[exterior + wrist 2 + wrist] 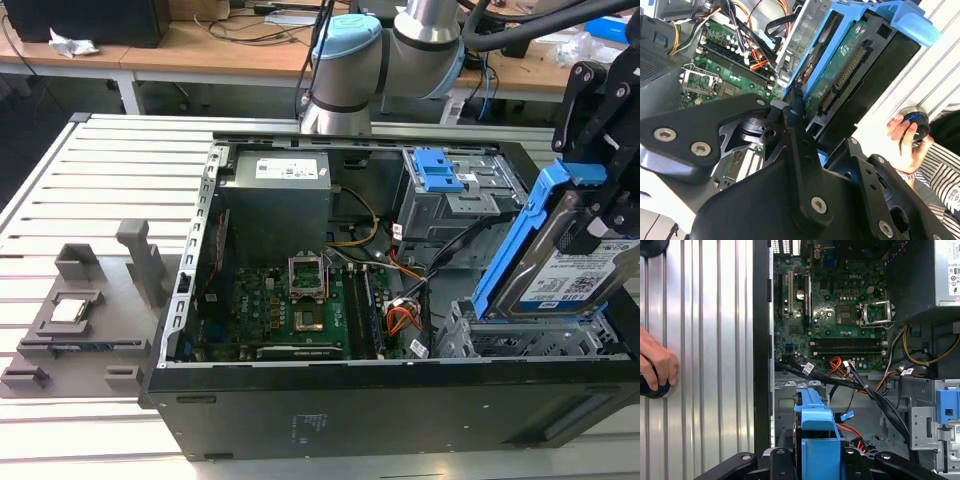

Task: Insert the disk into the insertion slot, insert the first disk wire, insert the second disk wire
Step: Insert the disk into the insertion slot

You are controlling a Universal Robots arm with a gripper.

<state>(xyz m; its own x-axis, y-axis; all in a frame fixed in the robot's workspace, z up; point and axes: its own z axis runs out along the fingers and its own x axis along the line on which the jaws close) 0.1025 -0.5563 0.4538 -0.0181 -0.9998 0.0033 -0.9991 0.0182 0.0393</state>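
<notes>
The disk (565, 272), a silver drive with a white-and-blue label in a bright blue carrier, hangs tilted on edge over the near right corner of the open computer case. My gripper (603, 222) is shut on its upper end. Its lower edge sits just above or at the insertion slot (520, 342), a low grey perforated cage; I cannot tell whether they touch. In the second wrist view, black fingers (796, 131) clamp the disk (847, 67), whose connector side faces the camera. The first wrist view has the blue carrier (816, 432) over the cage (784, 396). Loose black and orange wires (850, 375) lie beside it.
A taller grey cage with a blue clip (437, 170) stands behind the slot. The motherboard (290, 305) and power supply (275, 195) take up the rest of the case. A person's hand (656, 365) rests on a black knob on the slatted table. A grey fixture (85, 310) sits at the exterior view's left.
</notes>
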